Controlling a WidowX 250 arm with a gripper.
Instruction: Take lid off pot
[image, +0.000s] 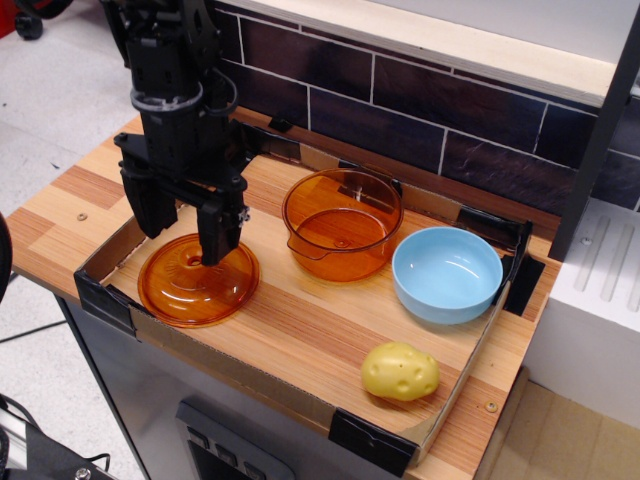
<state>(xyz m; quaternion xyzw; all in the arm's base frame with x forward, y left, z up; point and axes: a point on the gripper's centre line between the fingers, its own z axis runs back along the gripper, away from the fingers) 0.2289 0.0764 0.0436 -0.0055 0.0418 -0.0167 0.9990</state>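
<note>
The amber-orange lid (198, 283) lies flat on the wooden tray floor at the left, its ring knob up. The deep amber-orange pot (341, 222) stands open and uncovered in the middle of the tray, to the right of the lid. My black gripper (186, 232) hangs just above the lid with its two fingers spread apart and empty. One finger (218, 232) is over the lid's centre, the other over its left rim.
A light-blue bowl (446, 272) stands right of the pot. A yellow toy potato (400, 371) lies near the front right. Low cardboard walls (105, 300) with black corners ring the tray. A dark tiled wall (420, 100) rises behind.
</note>
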